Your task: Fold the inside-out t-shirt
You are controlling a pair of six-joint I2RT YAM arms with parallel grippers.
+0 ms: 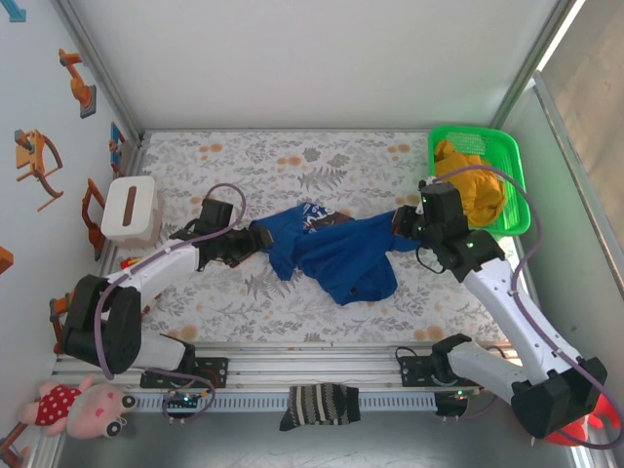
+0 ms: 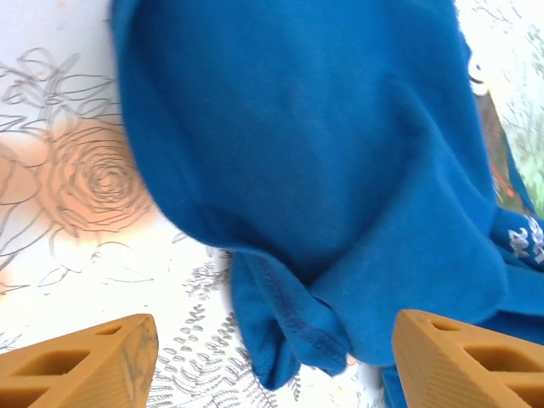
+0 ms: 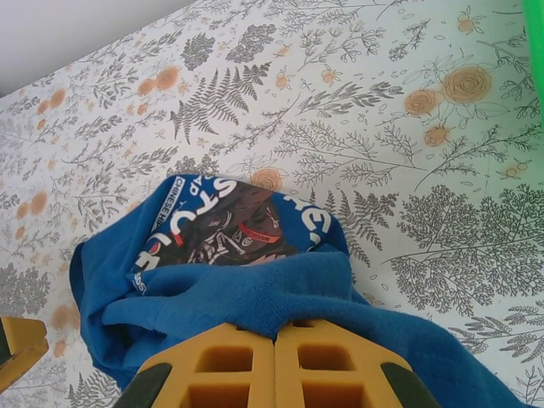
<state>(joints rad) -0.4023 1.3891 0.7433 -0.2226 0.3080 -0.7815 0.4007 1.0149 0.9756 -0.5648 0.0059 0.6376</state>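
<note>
Right end effector (image 3: 274, 330), closed in its wrist view, probably pinches t-shirt (image 3: 255, 289).

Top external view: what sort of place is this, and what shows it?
Probably a robot laundry-practice cell: left arm and right arm bolted at a walled table, blue t-shirt between them, green basket holding a yellow garment.

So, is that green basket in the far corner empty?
No, a mustard-yellow garment is piled inside the green basket.

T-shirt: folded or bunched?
Bunched, not folded: the blue t-shirt lies crumpled in uneven heaps, its print half buried.
</note>
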